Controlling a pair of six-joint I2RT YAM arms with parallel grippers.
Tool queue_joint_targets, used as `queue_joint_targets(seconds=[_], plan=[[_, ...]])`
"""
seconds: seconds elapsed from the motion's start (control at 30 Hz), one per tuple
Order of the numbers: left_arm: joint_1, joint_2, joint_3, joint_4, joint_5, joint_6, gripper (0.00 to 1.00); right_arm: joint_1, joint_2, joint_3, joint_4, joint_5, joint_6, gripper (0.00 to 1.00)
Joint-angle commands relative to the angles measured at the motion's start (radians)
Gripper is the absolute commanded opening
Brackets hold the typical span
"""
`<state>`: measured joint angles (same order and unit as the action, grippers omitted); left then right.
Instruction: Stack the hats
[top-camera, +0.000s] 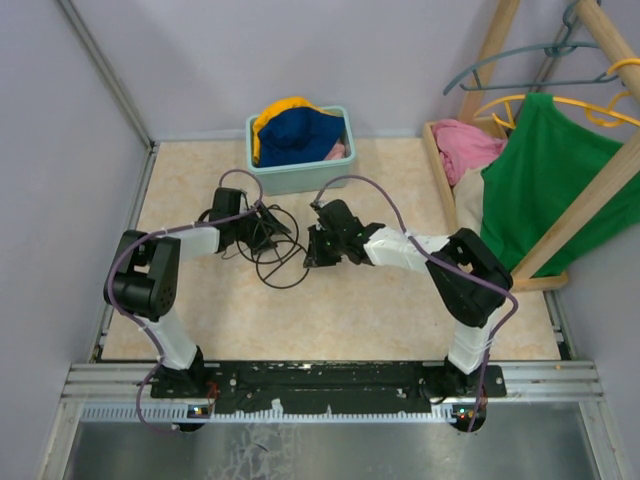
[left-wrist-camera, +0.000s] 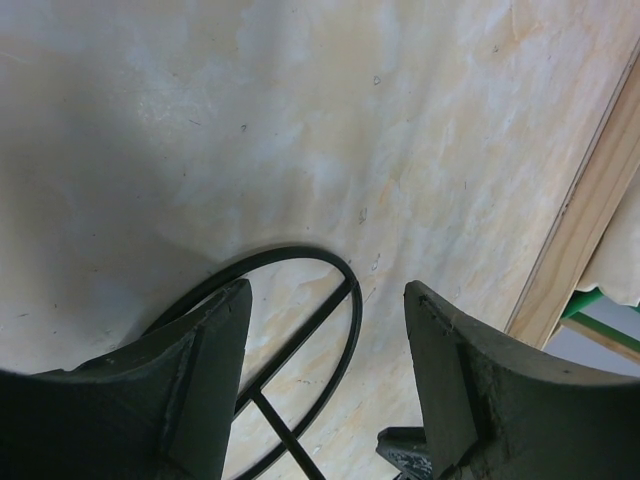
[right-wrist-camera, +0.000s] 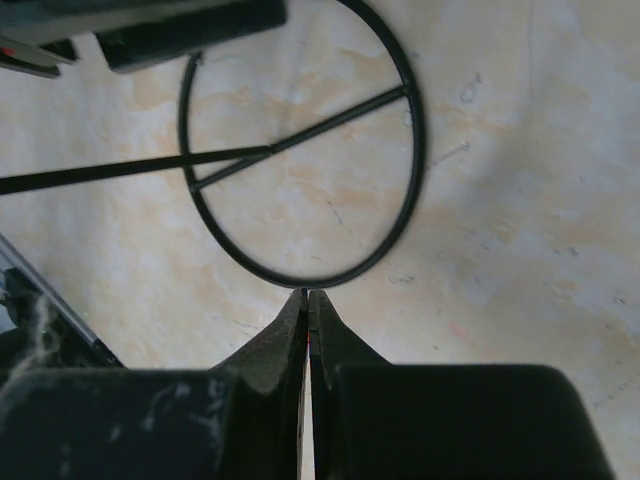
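1. Hats: a navy blue hat (top-camera: 300, 135) and a yellow-orange hat (top-camera: 272, 112) lie bunched together in a teal bin (top-camera: 300, 178). The bin stands beyond both sets of jaws on the far side of the worktop (top-camera: 380, 320), apart from them. A pink fabric edge (top-camera: 339, 151) shows at the bin's right corner.
2. Left jaws: released and standing wide apart, low over the worktop with nothing between them. In the left wrist view, an arc of a black wire stand (left-wrist-camera: 300, 252) and its crossbar lie on the worktop below the gap.
3. Right jaws: clenched, with the tips pressed together right at the near arc of the wire stand's ring (right-wrist-camera: 418, 150). The wire is not pinched between them.
4. From above, the wire stand (top-camera: 275, 262) lies between the two sets of jaws, its loops spread on the worktop.
5. Well to the right of the right jaws stands a wooden rack (top-camera: 590, 200). A green shirt (top-camera: 545, 170) hangs on it from a yellow hanger (top-camera: 500, 103), and a grey hanger (top-camera: 520, 58) hangs above.
6. A pink cloth (top-camera: 465, 145) and some beige fabric (top-camera: 468, 200) lie in the rack's base.
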<state>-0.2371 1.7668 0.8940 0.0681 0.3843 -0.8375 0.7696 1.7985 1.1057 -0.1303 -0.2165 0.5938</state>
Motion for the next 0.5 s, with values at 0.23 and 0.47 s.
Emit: queue_joint_targets(seconds=[0.23, 0.47], plan=[[0.022, -0.013, -0.004, -0.029, 0.0, 0.043, 0.7, 0.005, 0.129, 0.055, 0.176, -0.105, 0.031, 0.0], [0.082, -0.053, -0.014, -0.071, -0.001, 0.095, 0.73, -0.004, 0.151, 0.031, 0.173, -0.095, 0.014, 0.0]])
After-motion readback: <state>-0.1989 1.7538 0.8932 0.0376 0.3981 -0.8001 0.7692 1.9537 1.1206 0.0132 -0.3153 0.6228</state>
